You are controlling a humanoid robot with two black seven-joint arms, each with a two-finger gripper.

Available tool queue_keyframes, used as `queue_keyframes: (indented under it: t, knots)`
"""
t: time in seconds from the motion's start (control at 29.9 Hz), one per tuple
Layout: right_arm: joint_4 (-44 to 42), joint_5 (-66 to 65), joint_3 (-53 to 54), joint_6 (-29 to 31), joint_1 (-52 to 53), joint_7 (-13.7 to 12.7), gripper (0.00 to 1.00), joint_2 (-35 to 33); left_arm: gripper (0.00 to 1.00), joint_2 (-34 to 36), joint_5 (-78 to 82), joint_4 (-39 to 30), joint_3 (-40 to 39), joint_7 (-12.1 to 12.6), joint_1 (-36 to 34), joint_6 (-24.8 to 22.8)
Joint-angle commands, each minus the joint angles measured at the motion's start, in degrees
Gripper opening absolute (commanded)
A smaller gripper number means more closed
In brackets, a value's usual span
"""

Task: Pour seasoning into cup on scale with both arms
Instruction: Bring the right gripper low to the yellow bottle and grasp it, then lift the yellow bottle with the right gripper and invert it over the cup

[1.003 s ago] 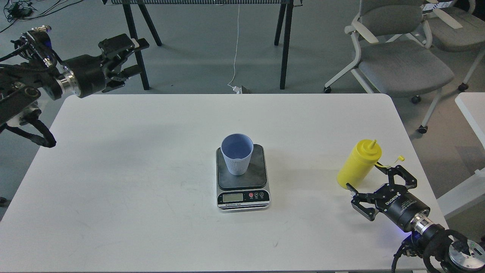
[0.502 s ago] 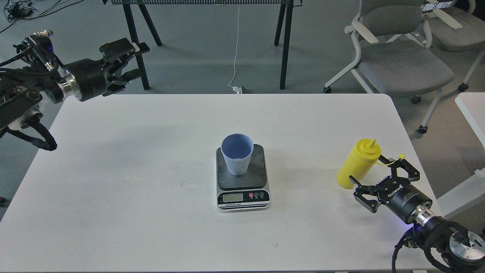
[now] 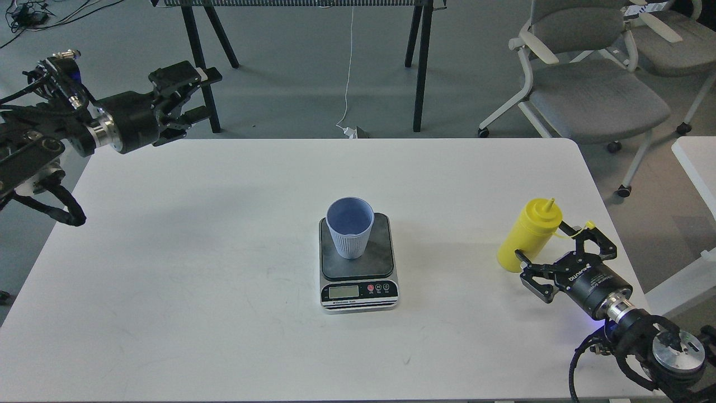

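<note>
While the upright yellow plastic squeeze bottle [image 3: 528,235] stands just ahead-left of the nearer right end effector [image 3: 562,258], its fingers spread wide and empty, the left end effector [image 3: 187,92] hangs well apart.

A: Table [image 3: 196,268] left of the scale [image 3: 358,263]: bare, open passage.

B: Middle?

A: Cup [image 3: 350,226] stands on the scale, sole obstacle there.

B: Right side?

A: Seasoning [image 3: 528,235] near the edge; right gripper [image 3: 559,254] spread wide just beside it. Bare lane between bottle and scale.
</note>
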Motion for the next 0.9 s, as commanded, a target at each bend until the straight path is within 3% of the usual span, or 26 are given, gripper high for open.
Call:
queue_keyframes:
  t: [0.0, 0.37, 0.5, 0.54, 0.64, 0.74, 0.87]
  knots:
    - [-1.1, 0.0, 0.0, 0.0, 0.6, 0.0, 1.0, 1.2, 1.0, -0.1, 0.0, 0.0, 0.1, 0.0, 0.4, 0.0]
    - [-5.1, -0.8, 0.0, 0.0, 2.4, 0.0, 0.98, 4.3, 1.0, -0.3, 0.0, 0.2, -0.2, 0.0, 1.7, 0.0]
    - [-5.7, -1.1, -0.1, 0.0, 3.0, -0.4, 0.89, 5.4, 1.0, -0.3, -0.1, 0.2, -0.2, 0.0, 1.8, 0.0]
    - [-6.0, -1.2, 0.0, 0.0, 3.1, -0.7, 0.84, 5.6, 1.0, -0.3, -0.1, 0.2, -0.2, 0.0, 1.8, 0.0]
    - [-6.1, -1.3, -0.1, 0.0, 3.2, -0.8, 0.41, 6.6, 1.0, -0.3, -0.1, 0.3, -0.2, 0.0, 1.9, 0.0]
    - [-5.7, -2.6, 0.0, 0.0, 3.2, -1.1, 0.12, 7.2, 1.0, -0.5, -0.1, 0.3, -0.2, 0.0, 1.9, 0.0]
    - [-3.9, -2.5, 0.4, 0.0, 5.0, -1.2, 0.06, 8.1, 1.0, -1.0, -0.2, 0.3, -0.2, 0.0, 1.9, 0.0]
